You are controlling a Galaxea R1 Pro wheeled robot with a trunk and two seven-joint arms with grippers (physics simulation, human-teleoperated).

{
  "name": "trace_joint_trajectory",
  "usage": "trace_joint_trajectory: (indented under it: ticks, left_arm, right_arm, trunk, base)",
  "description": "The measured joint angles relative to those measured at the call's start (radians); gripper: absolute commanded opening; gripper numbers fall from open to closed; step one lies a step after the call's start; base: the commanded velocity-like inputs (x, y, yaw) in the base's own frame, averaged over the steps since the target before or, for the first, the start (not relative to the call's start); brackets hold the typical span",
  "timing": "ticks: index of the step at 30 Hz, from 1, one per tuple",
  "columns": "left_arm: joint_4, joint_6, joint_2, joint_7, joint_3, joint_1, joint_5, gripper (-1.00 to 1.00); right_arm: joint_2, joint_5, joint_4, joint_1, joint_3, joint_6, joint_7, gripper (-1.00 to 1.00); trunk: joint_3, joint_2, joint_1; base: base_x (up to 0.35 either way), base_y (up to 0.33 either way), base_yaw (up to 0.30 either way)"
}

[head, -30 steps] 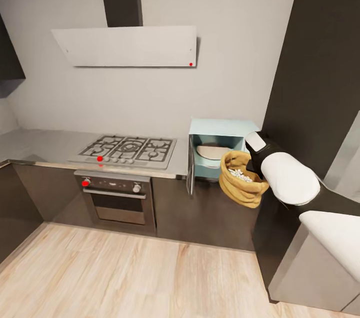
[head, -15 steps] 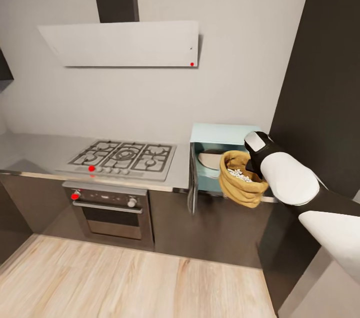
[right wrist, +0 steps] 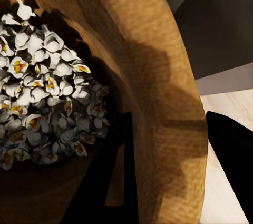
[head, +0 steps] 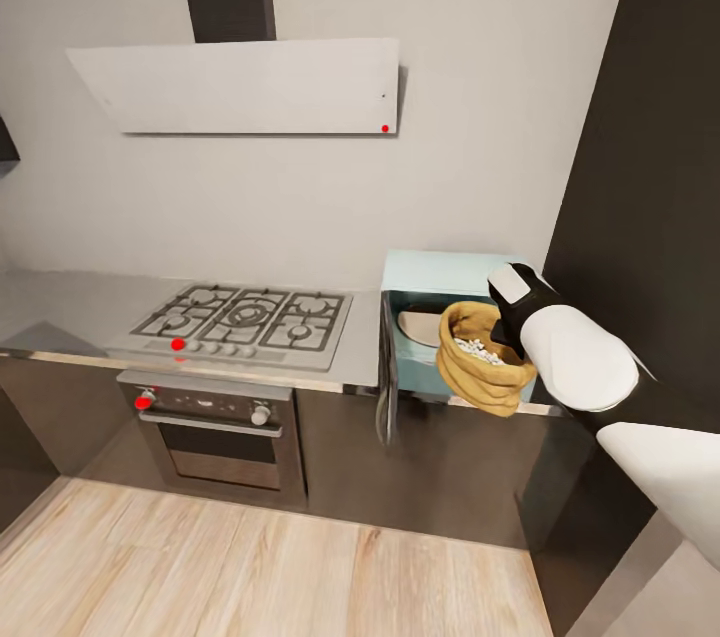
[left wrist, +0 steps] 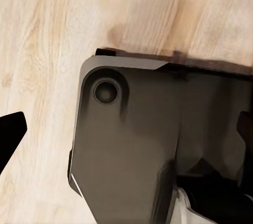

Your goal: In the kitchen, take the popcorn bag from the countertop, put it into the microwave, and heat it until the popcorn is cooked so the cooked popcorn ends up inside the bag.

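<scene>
**Bag in the right end effector, held before the open microwave**

Clamped on the rolled rim of the popcorn bag (head: 484, 359) by the right end effector (head: 512, 337): one dark finger (right wrist: 113, 182) inside the sack, the other outside the wall, seen in the right wrist view. Held in the air, clear of the surface (head: 90, 302), mouth upward and tipped a little, with the popcorn (right wrist: 45, 87) heaped inside, white with yellow centres.

Straight behind the bag, against the wall at the right end of the surface: the microwave (head: 440, 317), pale blue, its door (head: 385, 372) swung wide on the left hinge and standing edge-on past the front edge. Pale turntable plate (head: 420, 325) visible in the cavity, partly hidden by the sack. Bag in front of the opening and seemingly at its height, overlapping its right part in the head view; whether the rim has crossed the threshold, impossible to tell.

Key relation: cavity directly beyond the sack along the forearm's line, so probably a short forward push, then a release onto the plate. Right arm obviously the nearer one. Risk, by judgement: sack wall catching on the cavity's frame.

Left end effector (left wrist: 126, 129): pointed down at the wooden floor (left wrist: 47, 39) above the robot's dark base, dark fingertips at opposite margins of its wrist view, so spread wide and empty.
</scene>
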Motion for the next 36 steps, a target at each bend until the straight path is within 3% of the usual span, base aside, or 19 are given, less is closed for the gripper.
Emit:
trace_joint_trajectory:
  ticks: [8,36]
  left_arm:
    - [0.000,0.000,0.000,0.000,-0.002,0.000,-0.004,1.00]
    - [0.000,0.000,0.000,0.000,-0.005,0.001,-0.009,1.00]
  right_arm:
    - [0.003,0.000,0.000,0.000,0.000,0.000,0.000,-1.00]
    - [0.003,0.000,0.002,0.038,0.001,-0.004,0.028,-1.00]
  trunk:
    - [0.000,0.000,0.000]
    - [0.000,0.000,0.000]
  base:
    - [0.270,0.000,0.000]
    - [0.005,0.000,0.000]
